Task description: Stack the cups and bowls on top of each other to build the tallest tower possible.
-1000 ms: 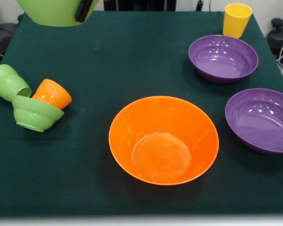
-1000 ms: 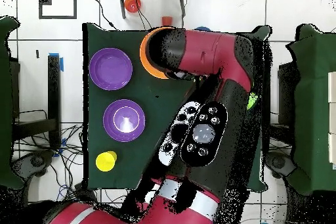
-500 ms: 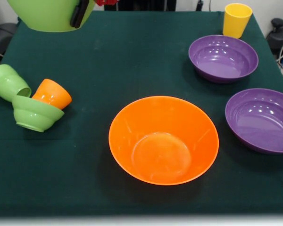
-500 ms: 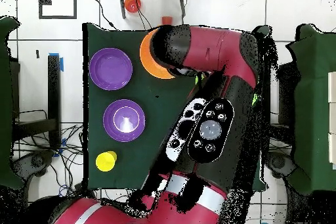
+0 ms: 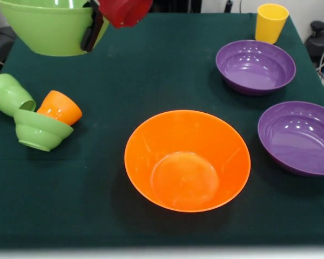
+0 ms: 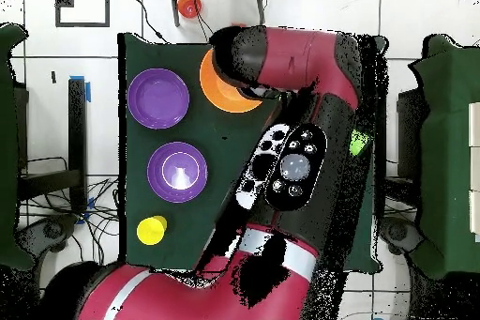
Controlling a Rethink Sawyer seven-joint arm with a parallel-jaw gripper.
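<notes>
Progress is slight as far as we can judge: nothing stands on anything else yet, so the tower is not begun. We carry the medium light-green bowl in the air at the front view's upper left, well above the counter. One black finger of the gripper lies against the bowl's outer wall; the other we cannot see, presumably inside the rim, so we judge the fingers clamped on the bowl's wall. In the overhead view the arm covers the gripper and the carried bowl.

The large orange bowl sits upright and empty in the middle of the counter, and we take it for the base. The two purple bowls, one farther back and one nearer, sit upright and apart on the front view's right side. The yellow cup stands upright just behind the farther purple bowl.

At the left, the small light-green bowl is tilted, the orange cup lies tipped against it, and the light-green cup lies on its side touching both. We see no blue bowl and no red cup on the counter.

Left to do, in our judgement: lower the held bowl into the orange one, then nest the purple bowls, the small bowl and the cups.
</notes>
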